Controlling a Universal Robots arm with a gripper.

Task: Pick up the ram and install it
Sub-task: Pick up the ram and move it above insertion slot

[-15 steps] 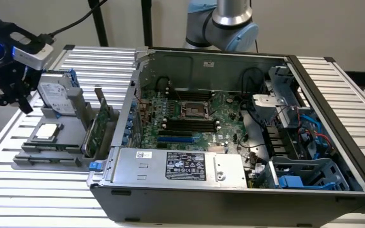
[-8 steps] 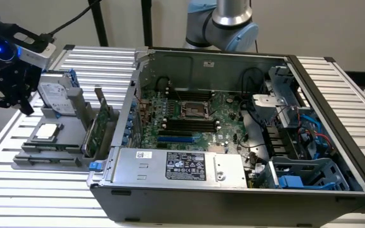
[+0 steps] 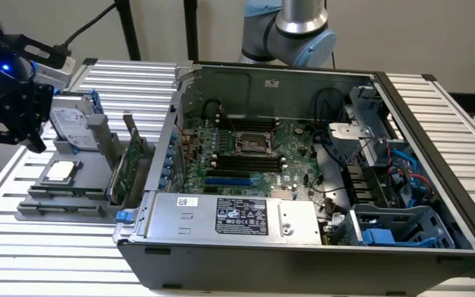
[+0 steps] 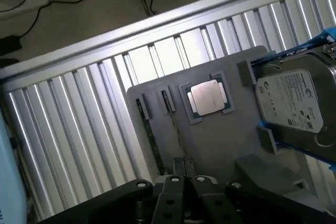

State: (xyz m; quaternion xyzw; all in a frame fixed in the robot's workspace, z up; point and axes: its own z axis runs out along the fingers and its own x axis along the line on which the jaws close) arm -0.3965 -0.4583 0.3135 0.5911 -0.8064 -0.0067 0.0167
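Note:
My black gripper [image 3: 21,127] hangs over the far left side of the grey parts tray [image 3: 89,213], outside the open computer case [image 3: 303,260]. In the wrist view the gripper [image 4: 186,190] is above the tray [image 4: 220,145], close to a thin dark-green strip [image 4: 150,137] standing on edge in a narrow slot. That strip looks like the ram. Nothing shows between the gripper and it. Inside the case, black memory slots [image 3: 246,162] lie on the motherboard [image 3: 291,139] below the empty CPU socket [image 3: 248,143].
On the tray sit a hard drive [image 3: 74,127] [image 4: 294,100], a CPU chip [image 3: 60,173] [image 4: 206,96] and an upright green expansion card [image 3: 128,167]. The arm's base [image 3: 299,31] rises behind the case. The power supply [image 3: 229,216] and drive cages [image 3: 394,226] line the case's front and the exterior view's right.

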